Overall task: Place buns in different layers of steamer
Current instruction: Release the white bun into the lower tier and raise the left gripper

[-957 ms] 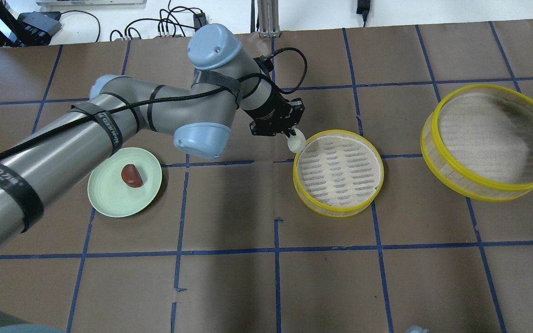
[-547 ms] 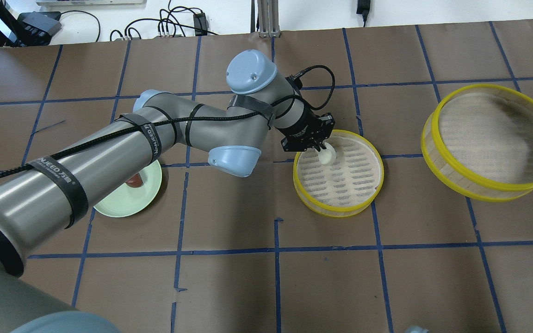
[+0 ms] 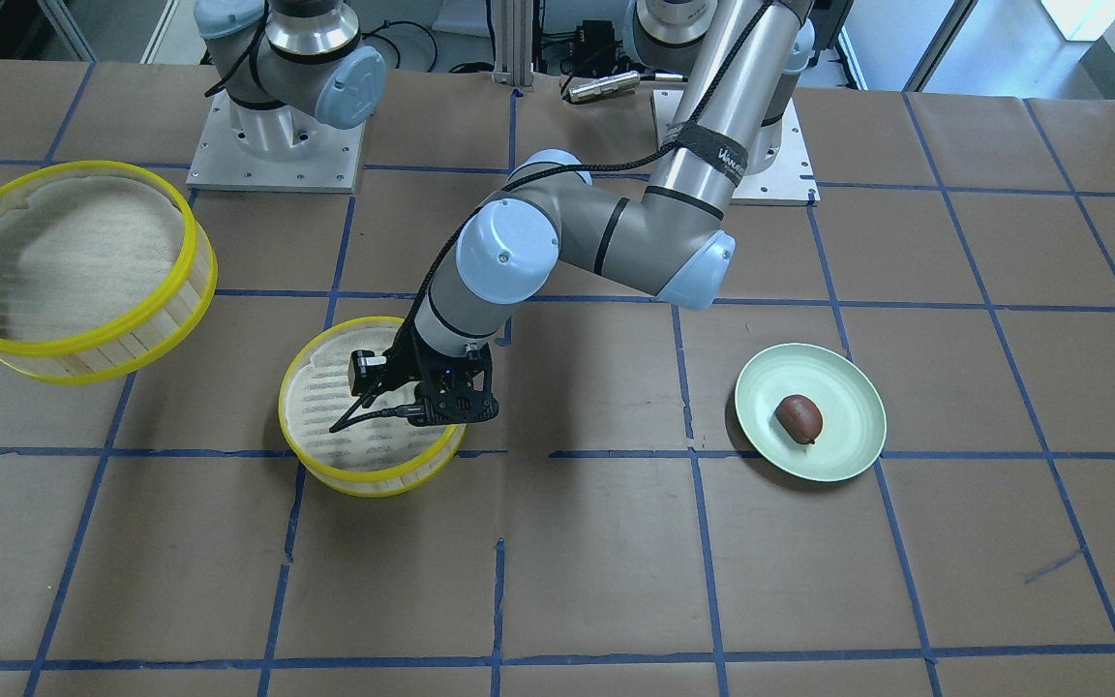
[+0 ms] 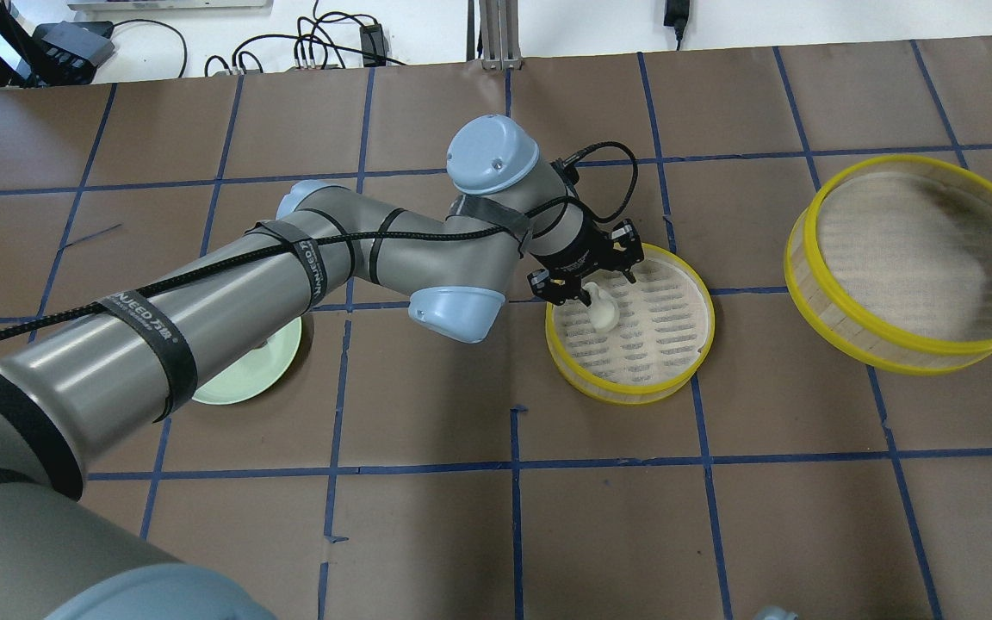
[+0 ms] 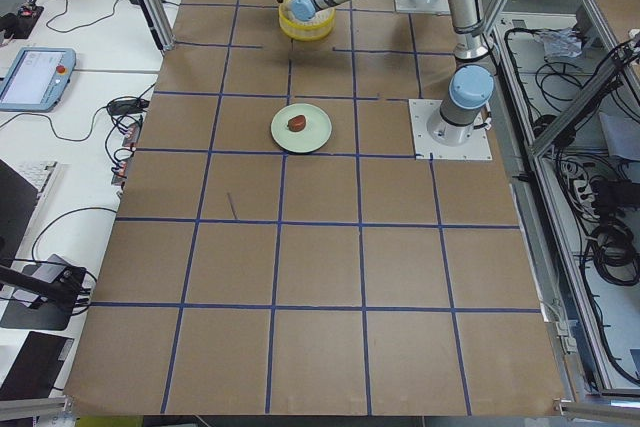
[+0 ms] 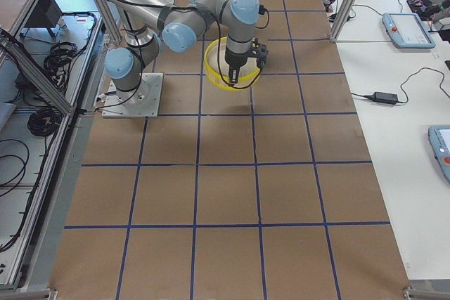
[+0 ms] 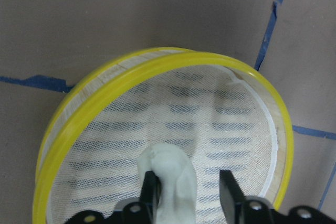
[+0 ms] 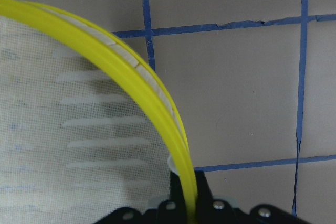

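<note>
The left end effector, fingers spread, stands around the seemingly soft, light white bun, probably best pinched gently by its sides, inside the steamer tier at frame centre, while the right end effector pinches the other tier by its rim.

The left gripper hangs over a steamer tier with a yellow rim and a white mesh liner. The white bun lies on the mesh between the spread jaws, against one finger and apart from the other. The tier stands on brown table crossed by blue tape.
</note>
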You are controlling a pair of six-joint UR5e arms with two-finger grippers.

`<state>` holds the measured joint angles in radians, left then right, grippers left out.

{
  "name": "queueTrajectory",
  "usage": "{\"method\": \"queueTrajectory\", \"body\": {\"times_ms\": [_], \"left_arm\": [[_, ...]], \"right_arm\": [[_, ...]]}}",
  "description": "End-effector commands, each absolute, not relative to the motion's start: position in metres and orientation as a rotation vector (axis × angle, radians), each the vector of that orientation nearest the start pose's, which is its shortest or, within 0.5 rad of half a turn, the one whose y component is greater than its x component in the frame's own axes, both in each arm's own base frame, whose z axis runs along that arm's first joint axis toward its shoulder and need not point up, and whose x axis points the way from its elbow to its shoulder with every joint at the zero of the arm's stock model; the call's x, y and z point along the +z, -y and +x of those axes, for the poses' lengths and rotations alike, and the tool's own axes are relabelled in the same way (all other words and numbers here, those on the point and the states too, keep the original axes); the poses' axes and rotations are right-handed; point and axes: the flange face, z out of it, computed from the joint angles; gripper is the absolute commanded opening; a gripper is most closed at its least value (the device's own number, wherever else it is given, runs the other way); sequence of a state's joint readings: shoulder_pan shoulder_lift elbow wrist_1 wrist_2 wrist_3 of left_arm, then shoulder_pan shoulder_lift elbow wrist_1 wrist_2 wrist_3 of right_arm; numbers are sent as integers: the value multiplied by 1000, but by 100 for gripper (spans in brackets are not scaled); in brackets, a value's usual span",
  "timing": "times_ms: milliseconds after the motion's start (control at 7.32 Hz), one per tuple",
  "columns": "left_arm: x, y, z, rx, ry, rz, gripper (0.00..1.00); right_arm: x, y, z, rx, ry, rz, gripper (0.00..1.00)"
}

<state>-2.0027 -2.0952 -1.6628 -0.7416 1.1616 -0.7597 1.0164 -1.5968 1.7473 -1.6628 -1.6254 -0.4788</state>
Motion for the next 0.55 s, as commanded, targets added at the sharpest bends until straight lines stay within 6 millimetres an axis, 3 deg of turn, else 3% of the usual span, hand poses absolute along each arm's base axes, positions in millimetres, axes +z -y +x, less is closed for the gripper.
{"method": "queueTrajectory", "body": {"times_ms": [0, 137, 273, 410], "left_arm": [[239, 517, -430, 112, -3568, -520, 79], [240, 516, -431, 111, -3569, -520, 79], [265, 513, -427, 47, -3578, -504, 81], [294, 515, -404, -78, -3492, -517, 86]], "right_arm": [[424, 467, -139, 122, -3155, 116, 13], [424, 467, -139, 122, -3155, 116, 13], [424, 467, -138, 121, -3154, 119, 13], [425, 467, -135, 119, -3153, 128, 13]]}}
